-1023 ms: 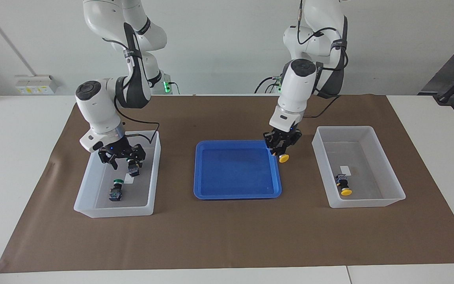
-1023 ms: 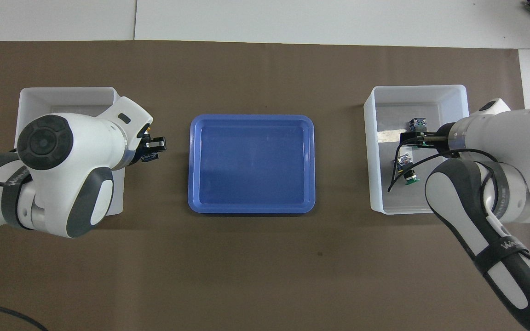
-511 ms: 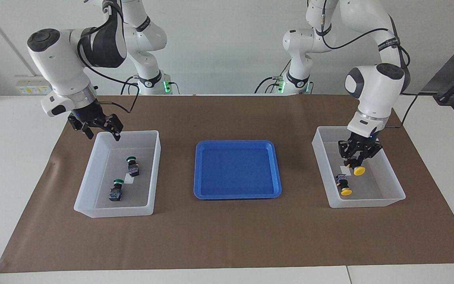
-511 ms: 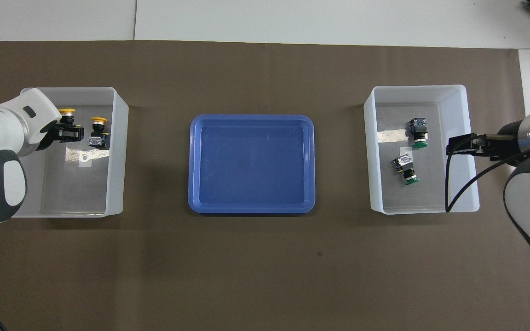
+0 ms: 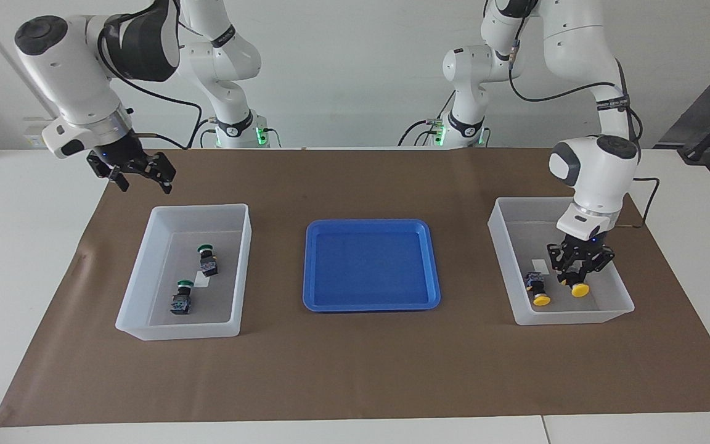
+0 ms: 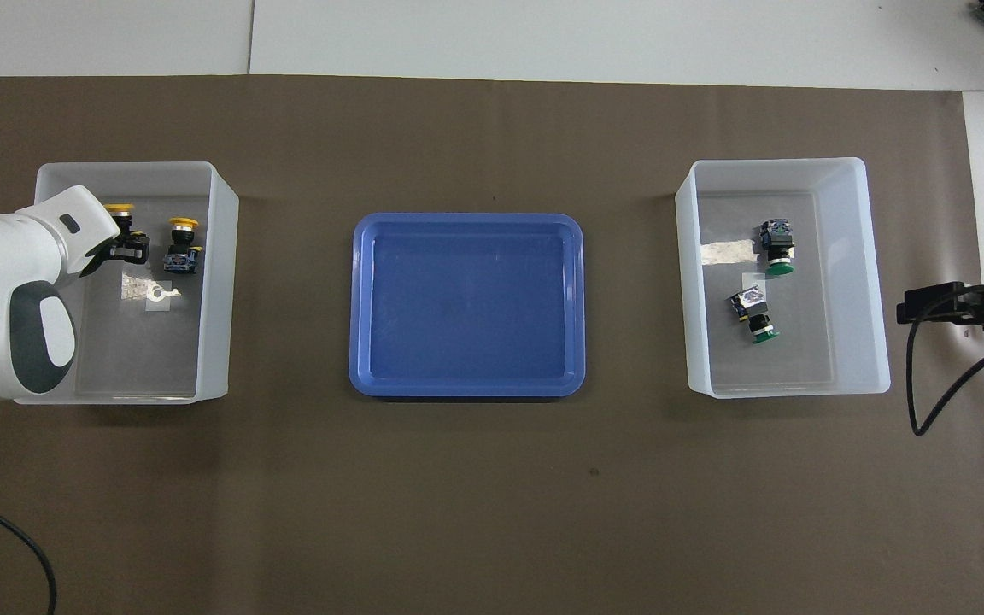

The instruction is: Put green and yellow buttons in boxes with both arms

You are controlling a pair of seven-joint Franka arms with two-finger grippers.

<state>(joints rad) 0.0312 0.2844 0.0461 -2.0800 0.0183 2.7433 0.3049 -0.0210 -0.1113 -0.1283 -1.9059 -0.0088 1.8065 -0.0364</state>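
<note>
Your left gripper [image 5: 579, 274] is down inside the translucent white plastic box [image 5: 601, 314] at the left arm's end of the brown mat, clenched on the black body of a yellow-capped push button [image 5: 579, 288]. A second yellow-capped button [image 5: 537, 292] lies just beside it on the box floor. Your right gripper [image 5: 135, 177] hangs released, fingers spread, above the mat's side edge at the right arm's end, holding nothing. The matching box [image 5: 145, 330] there holds two green-capped buttons [image 5: 207, 258], lying apart. The shallow blue plastic tray [image 5: 312, 302] sits between the boxes.
</note>
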